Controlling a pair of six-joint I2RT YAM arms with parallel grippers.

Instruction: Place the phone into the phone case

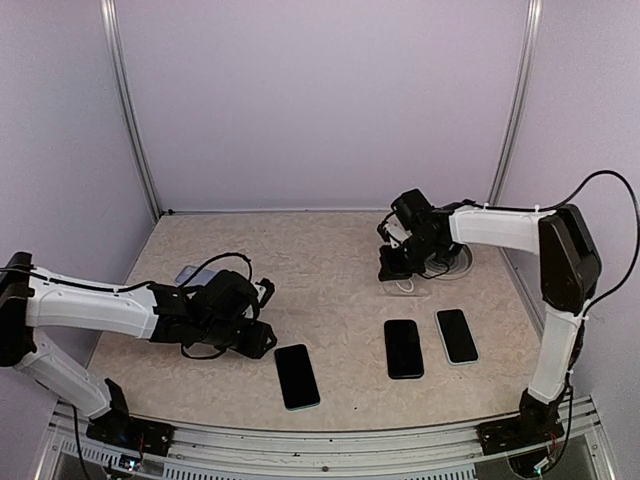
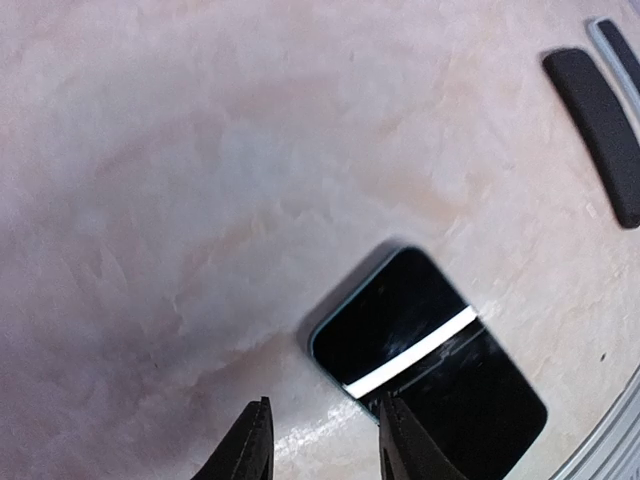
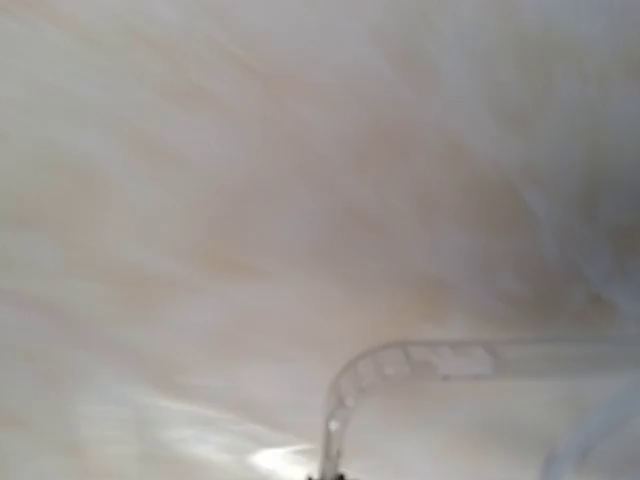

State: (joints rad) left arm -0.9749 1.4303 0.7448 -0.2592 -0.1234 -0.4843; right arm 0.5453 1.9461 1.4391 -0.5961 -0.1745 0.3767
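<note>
- The left phone [image 1: 297, 376] is laid on the table [image 1: 320, 250], at the front.
- The middle phone [image 1: 403, 348] and right phone [image 1: 456, 336] are set side by side.
- The case [image 1: 404, 287] is placed behind them.

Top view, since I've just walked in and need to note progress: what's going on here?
Two arms are getting ready to put a phone into its case. The left fingers stand open with nothing between them, right beside the dark phone lying flat near the front edge. Further back, the right fingers are shut, apparently pinching the rim of the clear phone case, which looks empty. A second phone and a third phone lie flat, with no arm at them.
</note>
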